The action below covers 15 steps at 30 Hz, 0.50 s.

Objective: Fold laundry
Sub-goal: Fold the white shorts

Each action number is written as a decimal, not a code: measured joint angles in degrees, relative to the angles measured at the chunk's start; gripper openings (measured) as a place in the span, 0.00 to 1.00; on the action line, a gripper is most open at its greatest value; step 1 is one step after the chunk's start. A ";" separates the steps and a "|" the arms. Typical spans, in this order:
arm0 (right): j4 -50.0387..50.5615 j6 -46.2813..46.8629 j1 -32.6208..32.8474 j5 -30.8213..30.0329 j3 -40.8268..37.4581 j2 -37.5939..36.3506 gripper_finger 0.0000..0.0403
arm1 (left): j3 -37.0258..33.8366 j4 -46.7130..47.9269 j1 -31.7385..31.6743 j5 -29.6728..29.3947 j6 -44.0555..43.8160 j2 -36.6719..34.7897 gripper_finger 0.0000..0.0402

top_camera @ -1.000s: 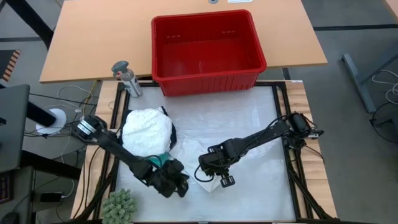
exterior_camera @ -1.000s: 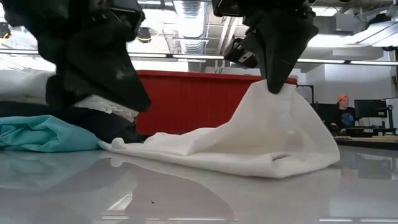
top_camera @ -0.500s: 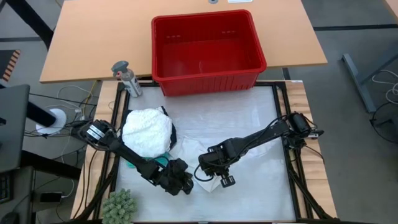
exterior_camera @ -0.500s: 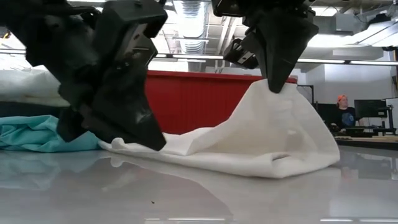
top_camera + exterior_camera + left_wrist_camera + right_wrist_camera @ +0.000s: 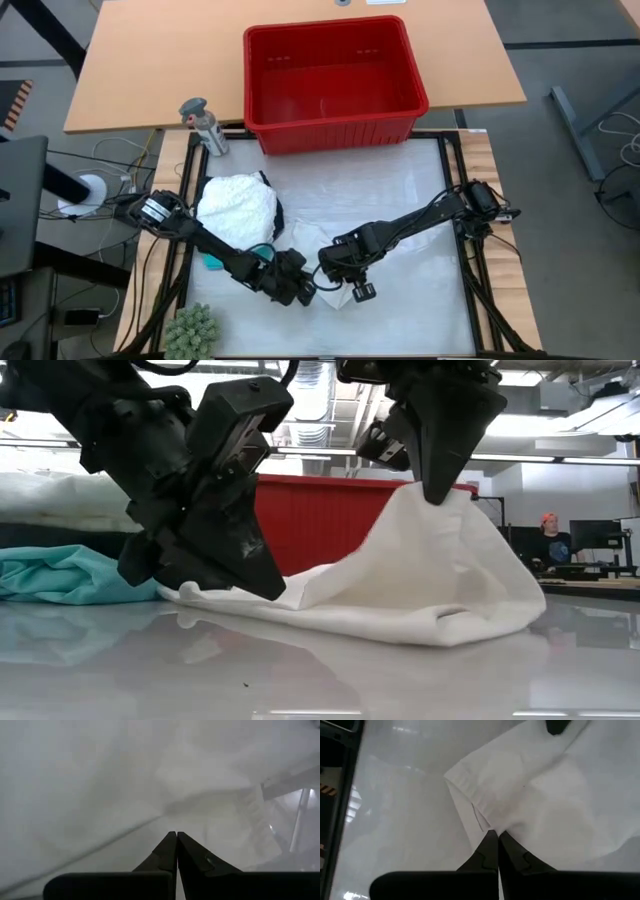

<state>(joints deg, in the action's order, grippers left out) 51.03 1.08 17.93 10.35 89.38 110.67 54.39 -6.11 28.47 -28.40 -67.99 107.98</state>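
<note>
So I've got the right gripper (image 5: 437, 495) pinched tight on the white garment (image 5: 420, 585), holding one edge of it up off the surface (image 5: 400, 190) so the cloth drapes down like a little tent. In the right wrist view the two fingers are pressed together with a fold of the white cloth (image 5: 535, 800) caught between the tips, right by a hemmed corner.

My left gripper (image 5: 302, 292) is down low at the other end of that same garment, near the front of the surface and just beside the right one. Its fingers are fully closed too, and in the left wrist view they're nosed right up against white fabric (image 5: 125, 785). Honestly I can't tell if it's actually got hold of the cloth or is just pressing on it.

Rest of the laundry is piled to the left: a fluffy white bundle (image 5: 237, 210) sitting on something black (image 5: 276, 214), with a teal piece (image 5: 70, 575) poking out flat on the surface behind the left arm.

The red basket (image 5: 333, 80) sits at the far edge. There's a small green fuzzy plant (image 5: 192, 331) at the front left corner and a grey bottle-looking thing (image 5: 203, 125) beside the basket. A person (image 5: 551, 540) is sitting way off in the room behind.
</note>
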 joint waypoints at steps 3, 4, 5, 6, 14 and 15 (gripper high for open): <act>-0.51 0.42 0.00 0.33 0.00 0.00 0.05 | -0.02 -1.43 0.04 1.31 0.02 -0.01 0.00; -0.50 0.42 0.00 0.32 0.00 0.00 0.05 | 0.00 -2.51 0.04 1.83 0.03 -0.01 0.00; -0.47 0.42 0.00 0.33 0.00 0.00 0.05 | 0.30 -2.71 0.04 2.16 0.04 -0.02 0.00; -0.49 0.42 0.00 0.33 0.00 0.00 0.05 | 0.67 -2.58 0.14 2.27 0.03 -0.02 0.00; -0.22 0.43 0.00 0.33 0.00 0.00 0.05 | 2.10 4.64 -0.56 1.16 -0.07 -0.04 0.00; -0.15 0.44 0.00 0.33 0.00 0.00 0.05 | 2.10 5.01 -0.73 0.71 -0.11 -0.04 0.00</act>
<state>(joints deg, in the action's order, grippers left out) 50.88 1.52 17.93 10.68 89.38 110.67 56.49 -1.10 27.74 -27.69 -68.10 107.94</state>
